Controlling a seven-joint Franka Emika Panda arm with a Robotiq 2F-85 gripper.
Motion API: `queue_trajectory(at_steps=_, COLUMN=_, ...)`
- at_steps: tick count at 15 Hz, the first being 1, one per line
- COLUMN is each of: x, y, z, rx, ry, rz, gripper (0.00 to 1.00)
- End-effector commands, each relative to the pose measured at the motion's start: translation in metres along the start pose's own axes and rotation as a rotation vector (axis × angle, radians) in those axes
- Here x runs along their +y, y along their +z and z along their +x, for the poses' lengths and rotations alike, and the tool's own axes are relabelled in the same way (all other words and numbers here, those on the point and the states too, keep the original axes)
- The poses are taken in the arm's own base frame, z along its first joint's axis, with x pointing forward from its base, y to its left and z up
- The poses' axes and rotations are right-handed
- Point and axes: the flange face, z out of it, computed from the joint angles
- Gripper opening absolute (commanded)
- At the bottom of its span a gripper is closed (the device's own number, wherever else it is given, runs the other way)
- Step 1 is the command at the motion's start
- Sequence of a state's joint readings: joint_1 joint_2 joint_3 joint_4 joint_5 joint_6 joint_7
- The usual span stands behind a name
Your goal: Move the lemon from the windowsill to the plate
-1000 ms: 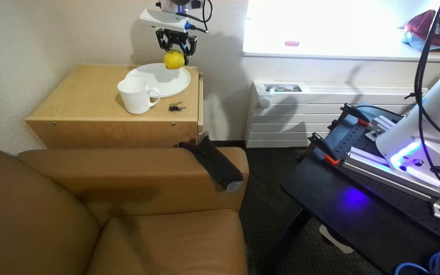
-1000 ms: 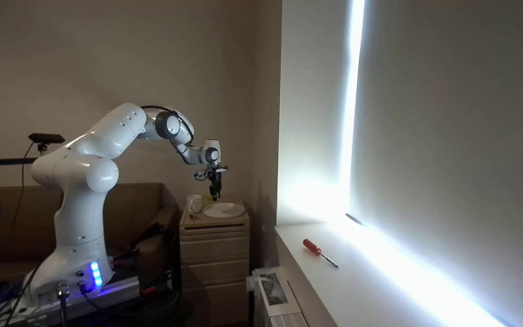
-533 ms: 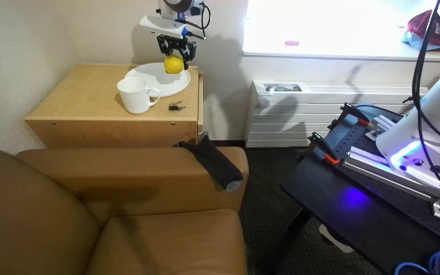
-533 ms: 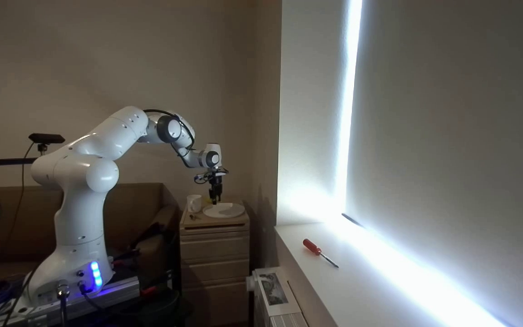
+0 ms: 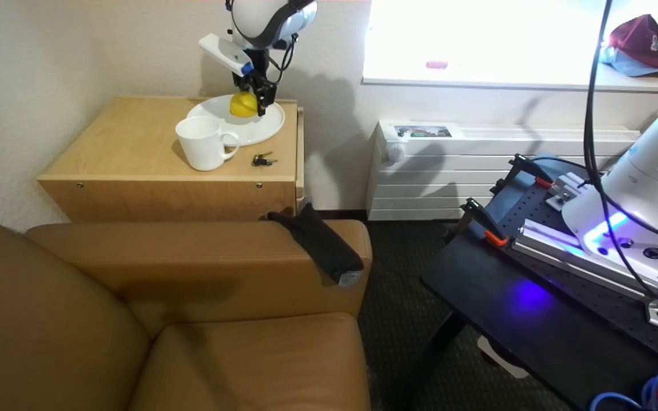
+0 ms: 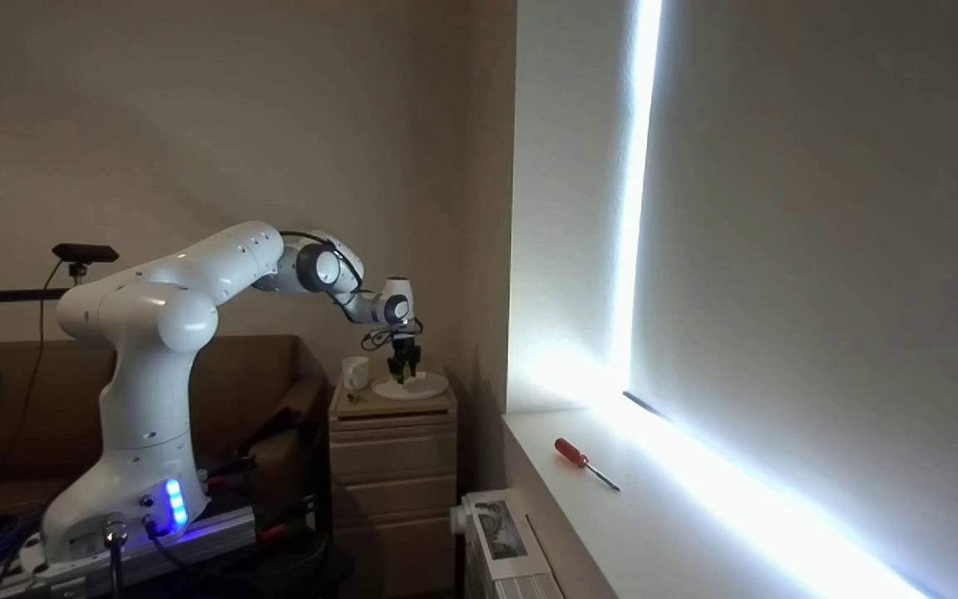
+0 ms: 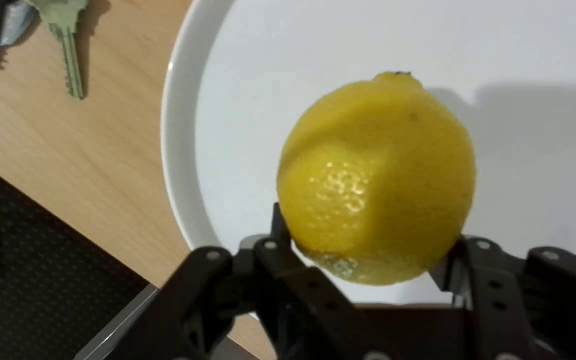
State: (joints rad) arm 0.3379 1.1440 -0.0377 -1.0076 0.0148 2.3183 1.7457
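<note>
The bright yellow lemon (image 5: 243, 105) is held between the two fingers of my gripper (image 5: 253, 103). In the wrist view the lemon (image 7: 377, 180) sits between the fingertips (image 7: 368, 240), with a finger against each side. The round white plate (image 5: 260, 130) is directly below it on the wooden cabinet. The plate also shows in the wrist view (image 7: 238, 125), behind the lemon, with a shadow to the right. I cannot tell the exact gap between lemon and plate. In an exterior view the black gripper (image 6: 402, 370) largely hides the lemon over the plate. The white windowsill (image 6: 579, 516) is far from the gripper.
A white cup (image 5: 200, 145) stands beside the plate on the wooden cabinet (image 5: 129, 148). Keys (image 5: 263, 161) lie near the plate's edge. A red screwdriver (image 6: 572, 452) lies on the windowsill. A cap (image 5: 637, 45) also rests on the sill. A brown sofa (image 5: 203, 251) stands before the cabinet.
My gripper has moved down with the lemon, closer to the plate. It has also turned and shifted farther over the plate. The cup, keys and plate have not moved.
</note>
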Motion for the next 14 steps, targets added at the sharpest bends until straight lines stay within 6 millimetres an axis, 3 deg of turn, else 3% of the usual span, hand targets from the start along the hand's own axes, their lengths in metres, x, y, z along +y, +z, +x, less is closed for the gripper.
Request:
queue_trajectory(at_steps=1, x=-0.009, y=0.011, z=0.002, rx=0.042, ry=0.068, rz=0.006, gripper=0.37)
queue_trajectory(at_steps=7, x=-0.004, y=0.013, z=0.006, rx=0.053, ry=0.158, rz=-0.132, gripper=0.37)
queue_trajectory(at_steps=8, x=-0.004, y=0.011, z=0.007, rx=0.062, ry=0.168, rz=-0.144, gripper=0.48)
queue_trajectory(at_steps=9, x=-0.004, y=0.009, z=0.007, rx=0.063, ry=0.175, rz=-0.158, gripper=0.86)
queue_trajectory(at_steps=11, x=-0.005, y=0.008, z=0.007, rx=0.063, ry=0.191, rz=-0.175, gripper=0.87)
queue_trajectory(at_steps=14, x=-0.008, y=0.003, z=0.008, rx=0.065, ry=0.208, rz=-0.175, gripper=1.00)
